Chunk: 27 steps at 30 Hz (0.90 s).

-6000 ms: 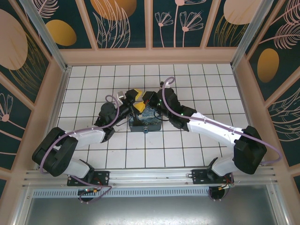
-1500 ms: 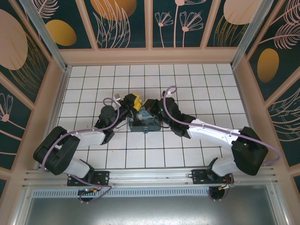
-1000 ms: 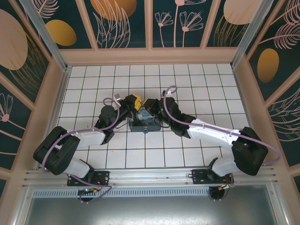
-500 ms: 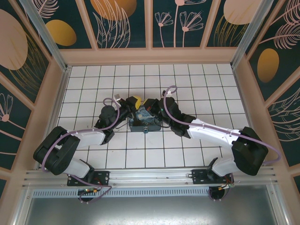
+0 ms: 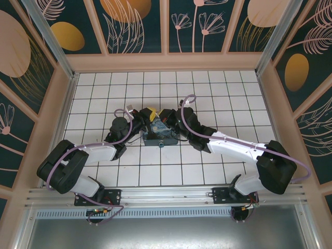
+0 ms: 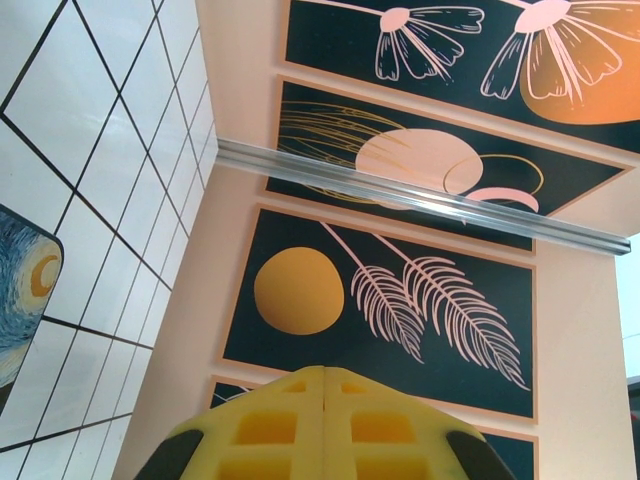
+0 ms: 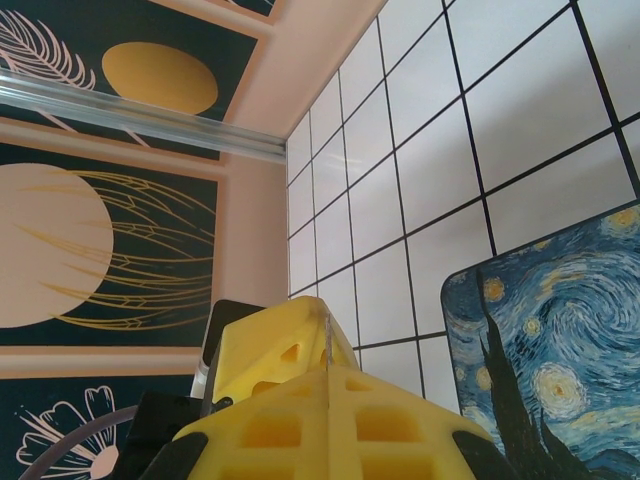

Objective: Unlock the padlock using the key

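Near the middle of the worktop (image 5: 218, 171) both arms reached inward and met over the painted box (image 5: 160, 137).

The left gripper (image 5: 149, 112) had just finished closing. Half a second before, its yellow fingers stood slightly apart in the top view; now they were pressed together. The arm had not visibly shifted in that interval. The left wrist view confirmed a tight seam with nothing visible in it. If this closure was meant to steady the padlock, the frames gave no proof of a catch, so readiness for insertion should not be assumed.

The right gripper (image 7: 327, 378) was also closed. The right wrist view resolved a thin silvery strip, taken to be the key (image 7: 327, 340), standing up from the seam, so these fingers were pinching it. Just beyond it stood the yellow block of the left fingers; contact between the two could not be told.

The top view gave the layout of both arms but was too coarse at their meeting point to locate the padlock. Each wrist view added a corner of the box's painted lid, then open tiles, then the patterned wall panels (image 6: 400, 300) farthest away.
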### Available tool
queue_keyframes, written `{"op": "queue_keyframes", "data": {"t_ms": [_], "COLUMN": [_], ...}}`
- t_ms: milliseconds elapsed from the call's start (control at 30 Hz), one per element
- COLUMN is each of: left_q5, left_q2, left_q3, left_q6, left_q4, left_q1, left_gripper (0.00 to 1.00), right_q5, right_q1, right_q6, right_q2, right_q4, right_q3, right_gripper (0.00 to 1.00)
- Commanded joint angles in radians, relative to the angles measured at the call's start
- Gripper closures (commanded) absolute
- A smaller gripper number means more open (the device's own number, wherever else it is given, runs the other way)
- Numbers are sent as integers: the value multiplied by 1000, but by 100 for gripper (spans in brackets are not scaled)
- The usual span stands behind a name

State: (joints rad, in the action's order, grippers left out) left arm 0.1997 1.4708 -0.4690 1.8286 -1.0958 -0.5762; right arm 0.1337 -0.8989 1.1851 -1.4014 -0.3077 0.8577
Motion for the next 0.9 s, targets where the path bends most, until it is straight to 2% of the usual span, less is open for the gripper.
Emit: {"op": "queue_keyframes", "data": {"t_ms": [0,167,200,300,600,867], "left_q5": [-9,-9,-11,-11,-6,-5], "left_q2": [2,0,-1,-1,3,9], "left_q3": [8,9,9,7,0,-5], "left_q6": [-25,-25,-25,-26,-20,0], "left_q4": [-9,-3,3,5,2,-24], "left_q1": [-7,-6,-5,-6,-5,-6], "left_gripper": [100,99,90,73,49,36], "right_q5": [20,14,11,7,-17,-30], "right_q1": [5,5,4,5,2,-1], "right_q6": [-13,-19,-21,-24,-27,-18], "right_q2": [33,27,26,20,-22,-49], "right_q4": [-15,-13,-11,-10,-14,-25], "right_q3": [33,51,54,67,108,123], "right_gripper": [100,100,100,100,100,100]}}
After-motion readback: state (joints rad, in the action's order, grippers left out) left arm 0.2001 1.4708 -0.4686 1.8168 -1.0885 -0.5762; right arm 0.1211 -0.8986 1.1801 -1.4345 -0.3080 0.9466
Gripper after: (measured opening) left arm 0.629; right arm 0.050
